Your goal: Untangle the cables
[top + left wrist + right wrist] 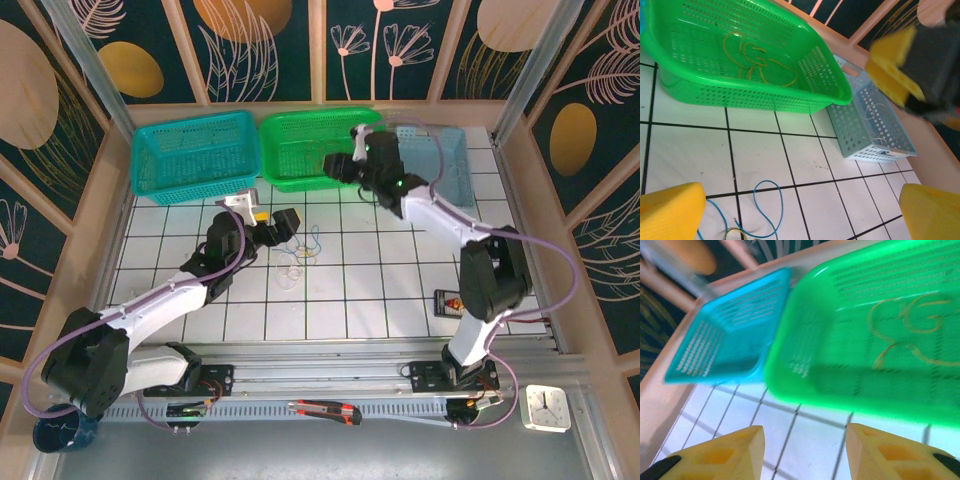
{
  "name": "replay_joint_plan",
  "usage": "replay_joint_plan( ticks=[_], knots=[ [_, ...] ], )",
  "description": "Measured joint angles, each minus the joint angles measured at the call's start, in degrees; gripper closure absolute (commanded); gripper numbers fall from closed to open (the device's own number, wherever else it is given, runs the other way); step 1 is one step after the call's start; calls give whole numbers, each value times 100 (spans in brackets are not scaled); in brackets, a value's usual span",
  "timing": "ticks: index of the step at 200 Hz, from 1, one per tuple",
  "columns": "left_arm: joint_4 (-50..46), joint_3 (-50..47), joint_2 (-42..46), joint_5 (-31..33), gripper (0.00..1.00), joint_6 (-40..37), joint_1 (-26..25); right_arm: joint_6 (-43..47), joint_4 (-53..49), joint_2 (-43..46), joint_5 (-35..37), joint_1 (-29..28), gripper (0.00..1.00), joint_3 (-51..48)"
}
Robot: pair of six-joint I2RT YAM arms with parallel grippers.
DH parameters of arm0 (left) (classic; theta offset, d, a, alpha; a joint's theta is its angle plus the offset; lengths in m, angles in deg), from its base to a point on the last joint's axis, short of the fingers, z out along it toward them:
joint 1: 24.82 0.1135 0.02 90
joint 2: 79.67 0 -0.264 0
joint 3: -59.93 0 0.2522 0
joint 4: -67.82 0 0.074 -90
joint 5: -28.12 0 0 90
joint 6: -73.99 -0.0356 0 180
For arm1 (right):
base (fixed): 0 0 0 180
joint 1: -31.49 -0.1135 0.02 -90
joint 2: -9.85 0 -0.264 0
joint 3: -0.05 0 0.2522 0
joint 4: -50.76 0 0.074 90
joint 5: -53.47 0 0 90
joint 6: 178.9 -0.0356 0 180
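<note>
One green basket [300, 180] at far edge, holding a sorted yellow cable [759, 64]. Right gripper [342, 166] over its near rim, fingers apart, empty. Left gripper [272, 228] wide, empty, just beside cables [298, 255] on tiles [380, 290], likely lining up blue cable [767, 182].

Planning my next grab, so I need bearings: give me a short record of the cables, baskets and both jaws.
loose cables: thin blue and white loops on the tiles
green basket: holds a yellow cable
pale blue basket: holds a thin white cable
teal basket: left of the green one
left jaws: open, nothing held, beside the loose cables
right jaws: open, nothing held, near the green basket's front rim
</note>
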Motion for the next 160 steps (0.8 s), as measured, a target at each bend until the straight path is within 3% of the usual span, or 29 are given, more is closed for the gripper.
replay_joint_plan(
  ticks=[37,74,160],
  knots=[
    [-81,39,-2,-144,1,133,507,-81,74,420,203,-984,56,-1248],
    [-170,114,-44,-374,1,223,866,-46,-201,358,538,-1674,58,-1585],
    [-192,234,-151,-708,1,352,938,363,-669,-723,1252,-1891,60,-719]
  ],
)
